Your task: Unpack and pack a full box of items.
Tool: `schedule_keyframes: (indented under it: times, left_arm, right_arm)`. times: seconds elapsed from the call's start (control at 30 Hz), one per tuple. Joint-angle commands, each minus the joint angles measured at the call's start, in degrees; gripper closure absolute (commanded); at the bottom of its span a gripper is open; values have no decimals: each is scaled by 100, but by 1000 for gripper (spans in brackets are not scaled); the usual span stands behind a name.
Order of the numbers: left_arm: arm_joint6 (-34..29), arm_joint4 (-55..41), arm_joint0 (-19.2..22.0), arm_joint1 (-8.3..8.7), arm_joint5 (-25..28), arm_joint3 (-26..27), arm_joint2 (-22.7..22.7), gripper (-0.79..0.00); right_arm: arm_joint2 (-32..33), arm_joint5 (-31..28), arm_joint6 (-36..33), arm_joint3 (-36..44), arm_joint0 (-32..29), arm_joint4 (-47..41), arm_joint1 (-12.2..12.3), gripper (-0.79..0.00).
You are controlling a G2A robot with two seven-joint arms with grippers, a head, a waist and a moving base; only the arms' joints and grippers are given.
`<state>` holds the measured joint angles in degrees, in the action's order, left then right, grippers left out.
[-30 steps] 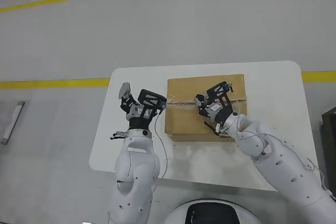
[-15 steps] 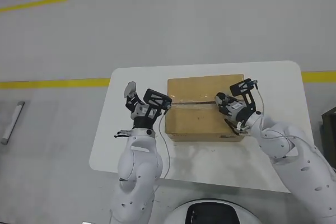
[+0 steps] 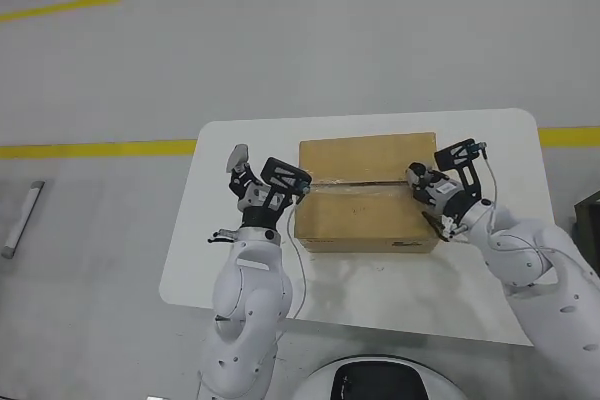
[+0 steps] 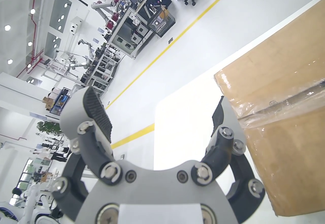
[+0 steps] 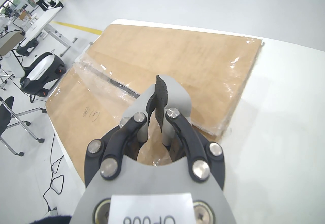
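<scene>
The right end effector [image 5: 160, 90] is clenched, pads pressed together. I cannot tell whether any film is caught between them. It sits over the right end of the cardboard box [image 5: 177, 57], just past where the taped seam [image 5: 106, 77] runs out. A second ago it was over the middle of that seam, and it has since travelled along it to this end. The left end effector [image 4: 155, 105] is released with its fingers spread wide, one finger close against the box's left end by the tape. It has edged slightly nearer over the same second.

That sweep looks like a pass to slit or strip the tape, so the opening step seems nearly done, but unpacking has not begun. Both top flaps lie flat and shut.

The box sits toward the far side of the white worktop [image 3: 240, 260], between the two arms. It is plain brown, and its clear tape is wrinkled and glossy. A thin dark gap shows along part of the seam.
</scene>
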<state>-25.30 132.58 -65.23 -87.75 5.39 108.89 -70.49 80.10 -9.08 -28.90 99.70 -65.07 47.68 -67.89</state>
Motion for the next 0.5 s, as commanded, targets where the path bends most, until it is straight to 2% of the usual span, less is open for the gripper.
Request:
schedule_keyframes:
  times: [0.0,0.23,0.33,0.47]
  left_arm:
    - [13,-15,16,-2,16,-20,12,-785]
    - [19,-19,68,-14,4,-90,79,-785]
    - [12,-30,63,-16,-3,-65,79,-785]
    - [8,-44,60,-17,5,-40,75,-785]
  right_arm:
    - [160,-27,31,71,-80,60,26,0]
    - [475,-481,246,476,-344,-124,79,0]
    - [258,-723,230,466,-323,-72,75,0]
    - [-21,-730,196,220,-255,104,58,0]
